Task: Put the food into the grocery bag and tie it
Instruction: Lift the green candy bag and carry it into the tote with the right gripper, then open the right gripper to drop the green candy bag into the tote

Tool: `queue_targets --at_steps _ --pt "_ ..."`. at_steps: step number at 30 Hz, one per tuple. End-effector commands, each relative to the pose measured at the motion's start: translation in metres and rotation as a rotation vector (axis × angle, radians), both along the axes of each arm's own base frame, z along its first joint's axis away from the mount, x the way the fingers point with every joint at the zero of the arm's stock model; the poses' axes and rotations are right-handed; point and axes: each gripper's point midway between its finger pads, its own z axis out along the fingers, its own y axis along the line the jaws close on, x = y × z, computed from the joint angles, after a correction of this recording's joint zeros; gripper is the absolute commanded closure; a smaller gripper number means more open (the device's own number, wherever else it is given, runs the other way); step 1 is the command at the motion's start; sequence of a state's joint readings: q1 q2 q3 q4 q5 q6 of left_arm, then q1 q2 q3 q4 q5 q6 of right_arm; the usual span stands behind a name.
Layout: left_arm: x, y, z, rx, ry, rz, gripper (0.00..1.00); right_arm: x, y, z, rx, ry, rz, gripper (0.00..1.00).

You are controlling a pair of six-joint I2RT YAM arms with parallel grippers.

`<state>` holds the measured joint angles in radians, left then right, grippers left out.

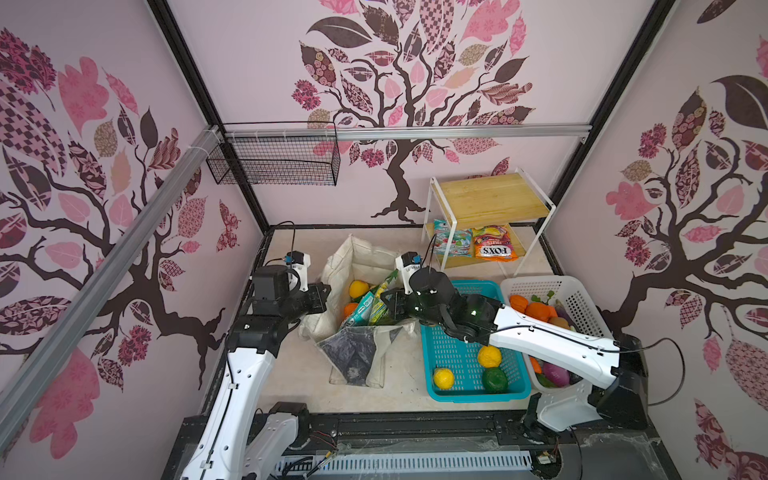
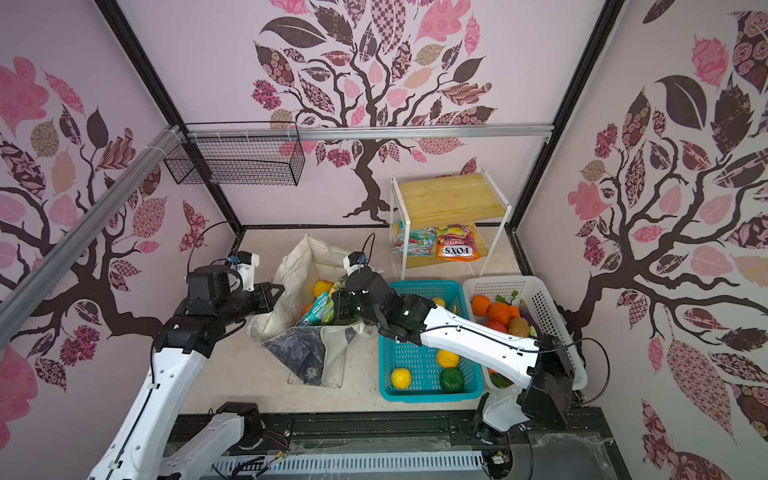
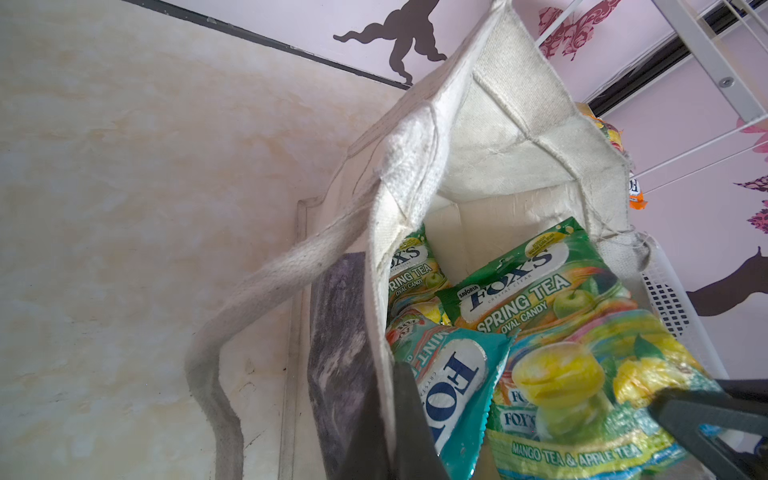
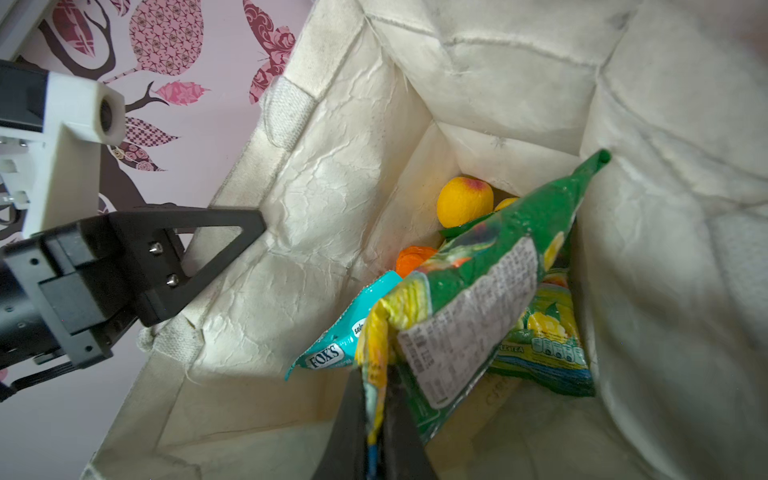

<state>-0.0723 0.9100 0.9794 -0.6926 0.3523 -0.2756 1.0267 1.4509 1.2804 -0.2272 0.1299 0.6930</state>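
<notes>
Near the middle of the table (image 1: 299, 374), the cream bag (image 1: 365, 257) stood open. The job looked about half done. Down inside the bag lay a yellow fruit (image 4: 463, 201), an orange fruit (image 4: 413, 257), a teal packet (image 4: 332, 353) and a second green packet (image 4: 548, 345).

Lots of food was not packed yet. Round fruits (image 1: 443, 378) sat in the teal basket (image 1: 453, 357) just beside the bag. More toy food (image 1: 536, 311) filled the white basket (image 1: 540, 284) next to that. Two shiny packets (image 1: 496, 247) lay on the low board of the shelf (image 1: 490, 195) at the back. The bag was not tied either. One long handle (image 3: 266, 286) hung loose down the outside of the bag.

The right gripper (image 4: 376, 399) reached into the top of the bag. Its two jaws were pinched shut on the bottom edge of a green packet (image 4: 478, 291). That packet pointed down into the bag and leaned on the other packets. It had not been let go.

The left gripper (image 4: 249, 220) was at the left edge of the bag. Its jaws were closed tight, and they seemed to pinch the cloth rim to keep the bag's mouth wide.
</notes>
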Motion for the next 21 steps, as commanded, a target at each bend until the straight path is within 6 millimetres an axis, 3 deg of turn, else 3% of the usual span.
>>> queue_targets --at_steps 1,6,9,12,17,21 --pt "-0.002 -0.003 -0.012 0.003 0.024 -0.020 1.00 0.006 -0.002 0.002 0.013 -0.019 -0.050 1.00" --pt "-0.002 -0.004 -0.013 0.002 0.027 -0.024 1.00 0.000 -0.014 -0.025 -0.044 0.018 -0.058 1.00" --pt "-0.001 -0.004 -0.013 0.003 0.026 -0.023 1.00 -0.005 -0.016 -0.035 -0.066 0.036 -0.039 0.89" --pt "-0.002 -0.004 -0.013 0.003 0.027 -0.024 1.00 -0.006 -0.021 -0.037 -0.086 0.029 -0.042 0.84" --pt "-0.002 -0.004 -0.013 0.005 0.027 -0.024 1.00 -0.006 -0.025 -0.029 -0.111 0.009 -0.033 0.55" --pt "-0.002 -0.005 -0.013 0.007 0.026 -0.027 1.00 -0.007 -0.030 -0.018 -0.115 -0.017 -0.035 0.44"
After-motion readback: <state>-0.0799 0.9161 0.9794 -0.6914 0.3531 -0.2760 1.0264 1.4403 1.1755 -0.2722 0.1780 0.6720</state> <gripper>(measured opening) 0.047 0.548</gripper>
